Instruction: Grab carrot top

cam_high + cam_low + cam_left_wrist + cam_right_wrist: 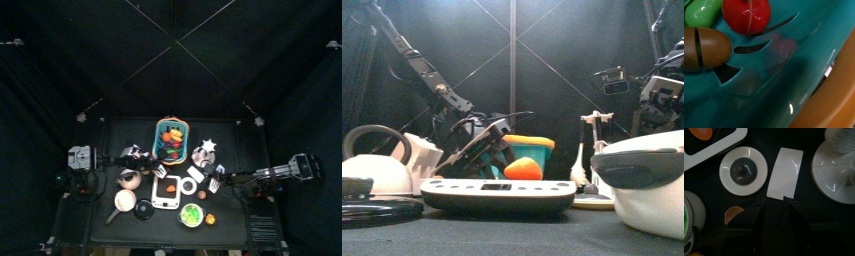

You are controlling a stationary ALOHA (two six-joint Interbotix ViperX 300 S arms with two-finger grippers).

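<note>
The orange carrot top (523, 168) appears to sit on the white kitchen scale (496, 195), near the middle of the desk. It lies just in front of the teal basket (187, 128). I take it for the carrot piece by its colour and rounded cone shape, though little detail shows.

The left gripper (147, 156) is pressed close against the basket's slotted wall. Its wrist view shows only that wall, with red, green and brown toy foods in front of the slots. This gripper is spread open.

The right gripper (774, 205) hovers towards the desk's right edge over a white flat blade (784, 173). Its jaws are moderately apart and hold nothing.

The piece is probably hollow toy plastic, which would make it light, stiff and smooth. It would likely skid on the scale's slick platform if nudged sideways. The safest hold is across the thick rounded body, coming from above. The taper would squeeze it out of a closing grip.
</note>
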